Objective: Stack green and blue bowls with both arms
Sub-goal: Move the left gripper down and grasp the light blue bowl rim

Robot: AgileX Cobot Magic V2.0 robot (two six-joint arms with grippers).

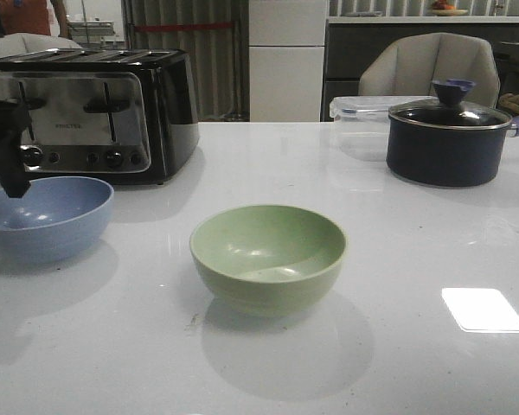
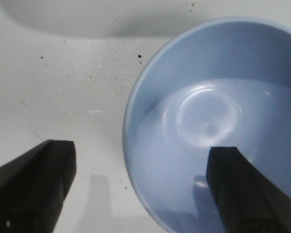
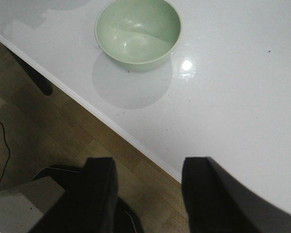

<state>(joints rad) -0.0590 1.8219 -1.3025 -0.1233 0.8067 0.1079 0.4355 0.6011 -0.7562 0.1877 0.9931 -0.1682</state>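
Observation:
The dusty blue bowl (image 1: pixel 43 216) sits at the table's left, in front of the toaster. My left gripper (image 1: pixel 13 181) hangs over its left rim. In the left wrist view the left gripper (image 2: pixel 140 165) is open and straddles the blue bowl's (image 2: pixel 218 111) rim, one finger (image 2: pixel 242 194) inside and the other (image 2: pixel 34 184) outside over the table. The pale green bowl (image 1: pixel 268 255) stands alone at the table's middle. My right gripper (image 3: pixel 148 170) is open and empty over the table's front edge, well back from the green bowl (image 3: pixel 138 31). It does not show in the front view.
A black and chrome toaster (image 1: pixel 95 112) stands at the back left. A dark navy pot with a glass lid (image 1: pixel 450 143) and a clear plastic container (image 1: pixel 359 117) stand at the back right. The table's front edge (image 3: pixel 87 104) runs above wooden floor.

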